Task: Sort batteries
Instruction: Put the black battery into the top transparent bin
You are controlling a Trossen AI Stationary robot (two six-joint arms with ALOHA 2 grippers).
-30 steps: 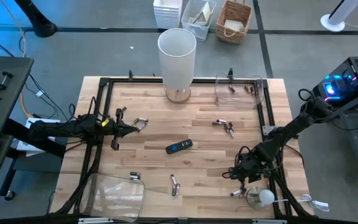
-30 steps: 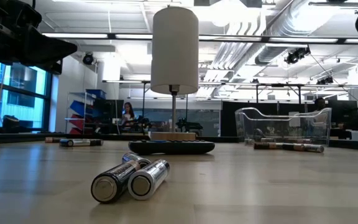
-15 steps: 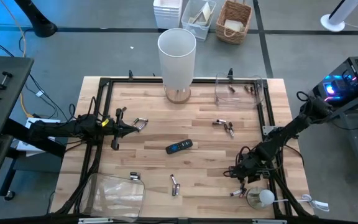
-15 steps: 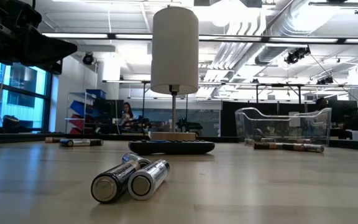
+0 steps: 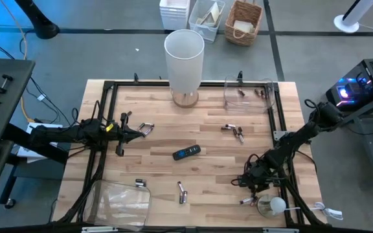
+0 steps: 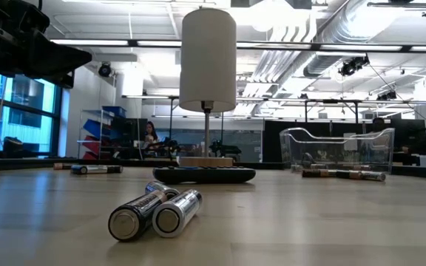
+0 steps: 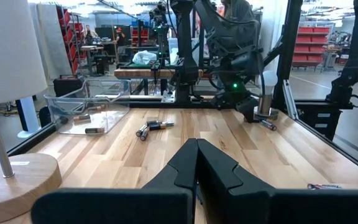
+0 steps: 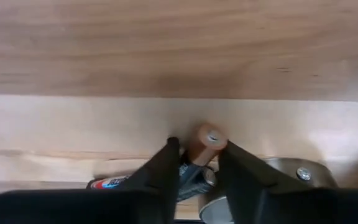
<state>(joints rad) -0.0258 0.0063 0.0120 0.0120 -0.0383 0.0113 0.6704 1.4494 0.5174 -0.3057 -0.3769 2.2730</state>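
The right gripper point(image 5: 254, 183) sits low over the near right corner of the wooden table point(image 5: 206, 139). In the right wrist view its 2 fingers point(image 8: 160, 171) pinch a copper-topped battery point(image 8: 202, 146), with another battery point(image 8: 114, 183) lying on the wood just beside them.

The left gripper point(image 5: 146, 129) hangs above the left side of the table, and its fingers point(image 7: 185, 163) are pressed together with nothing between them.

2 batteries point(image 6: 154, 212) lie side by side, touching, at the near edge in the low view. More batteries point(image 5: 234, 131) lie right of centre, and several point(image 5: 250, 92) rest inside the clear bin point(image 5: 227, 97) at the far right corner. A black remote point(image 5: 186, 153) lies at the centre. A white lamp point(image 5: 184, 61) stands at the far edge.
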